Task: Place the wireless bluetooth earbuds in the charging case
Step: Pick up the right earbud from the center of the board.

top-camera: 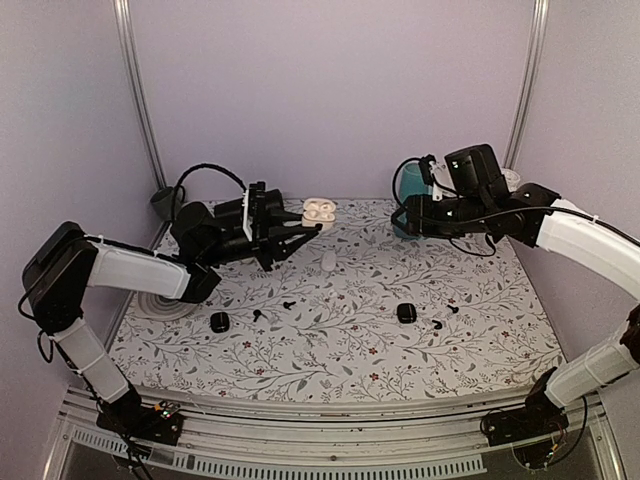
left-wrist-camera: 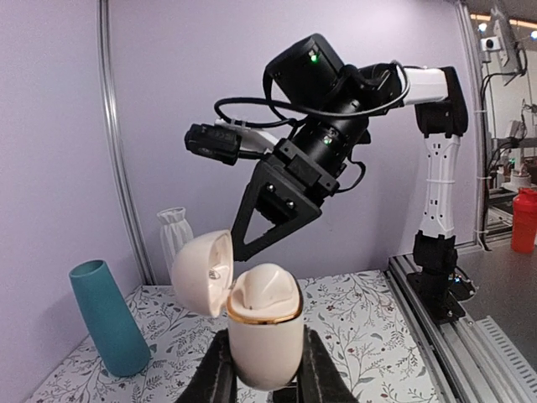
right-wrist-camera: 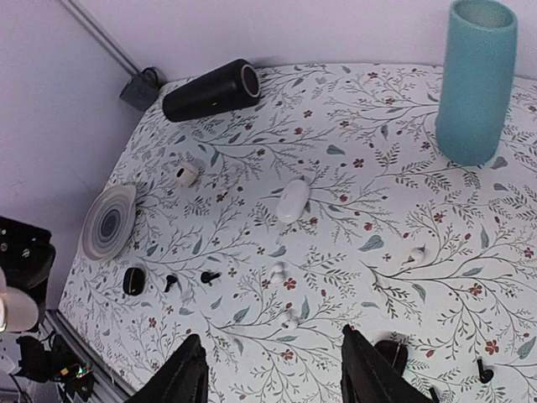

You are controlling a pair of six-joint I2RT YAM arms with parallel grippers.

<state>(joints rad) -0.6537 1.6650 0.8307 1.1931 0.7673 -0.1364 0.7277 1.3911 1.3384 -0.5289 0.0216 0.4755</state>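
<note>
- top external: tabletop (top-camera: 330, 350) is covered with a white cloth printed with grey leaves and small red flowers. plain lilac walls stand behind and on both sides, with metal posts at the far corners and an aluminium rail (top-camera: 330, 415) along the near edge
- bare cloth along the near edge and through the middle. the far edge between the two arms is open
- left gripper (top-camera: 312, 226) is raised over the far-left part, pinching the charging case (top-camera: 320, 210). case is white, upright, lid hinged open. in the left wrist view the fingers (left-wrist-camera: 218, 374) press on both sides of its lower body
- cannot tell if a bud is seated in it
- right gripper (right-wrist-camera: 277, 378) has its fingers spread with nothing between them. it is raised near the far-right corner, just beside the teal vase (top-camera: 410, 190)
- black earbuds (top-camera: 258, 314) lie loose on the cloth: two beside the black case (top-camera: 219, 321) toward the near-left corner, two beside the second black case (top-camera: 406, 312) right of centre
- white earbuds (right-wrist-camera: 278, 270) lie scattered mid-table, three of them in the right wrist view, well apart from the held case
- closed white case (top-camera: 329, 261) lies mid-table below the held case
- grey plate (top-camera: 160, 300) at the left edge, under the left arm
- black cylinder (right-wrist-camera: 210, 88) lies on its side at the far-left corner
- small white round item (right-wrist-camera: 186, 174) lies between the cylinder and the plate
- white vase (left-wrist-camera: 174, 235) stands to the right of the teal vase at the far-right corner
</note>
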